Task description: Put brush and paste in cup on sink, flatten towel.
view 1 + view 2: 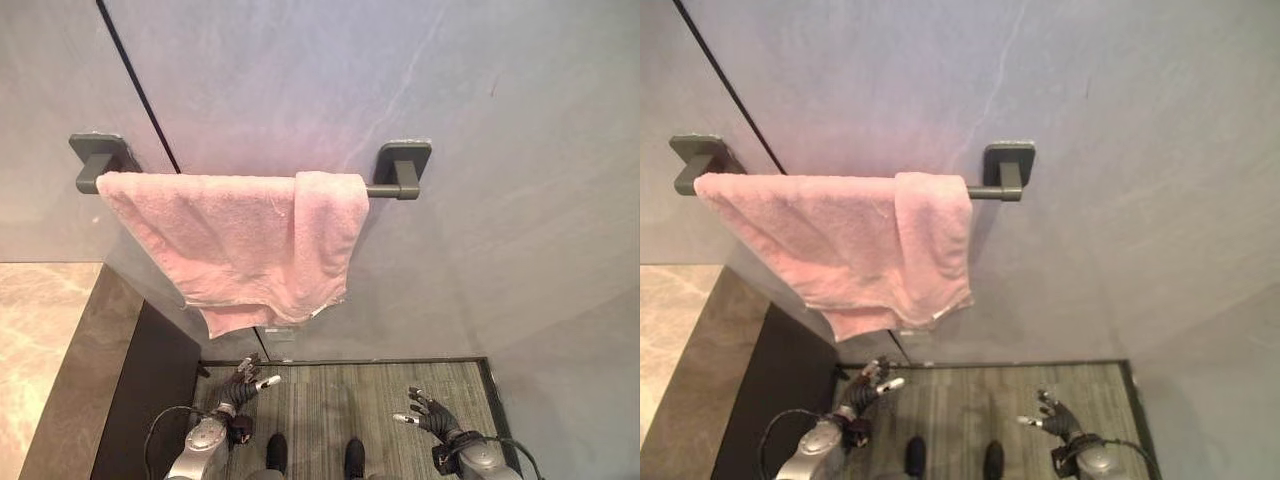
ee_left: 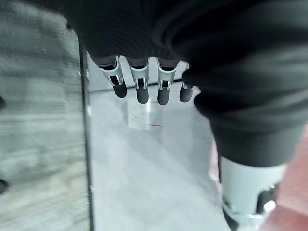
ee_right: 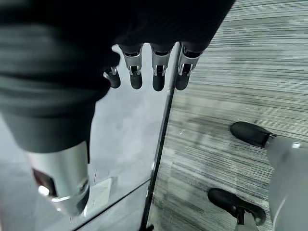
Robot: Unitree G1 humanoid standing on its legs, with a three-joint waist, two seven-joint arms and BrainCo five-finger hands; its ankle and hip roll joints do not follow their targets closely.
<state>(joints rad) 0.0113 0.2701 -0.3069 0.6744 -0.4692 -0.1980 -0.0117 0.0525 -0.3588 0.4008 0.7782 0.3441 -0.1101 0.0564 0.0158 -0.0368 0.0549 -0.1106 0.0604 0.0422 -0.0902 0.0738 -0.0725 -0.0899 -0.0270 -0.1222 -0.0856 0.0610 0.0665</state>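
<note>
- Left hand hangs low, well below the towel, fingers loosely spread and relaxed, holding nothing.
- Right hand hangs at much the same height, below and to the right of the towel, fingers likewise straight and apart, empty.
- Both hands sit over the striped grey floor, clear of the towel and the bar.
- Pink towel is draped over the dark bar on the grey wall; it is bunched unevenly, with its right part doubled over into a thicker fold and its lower edge running slanted to a low corner.
- Most of the bar is hidden under the towel; its two wall mounts and a short stretch at the right end show.
- Left of the towel, a beige stone surface is cut off by the frame edge.
</note>
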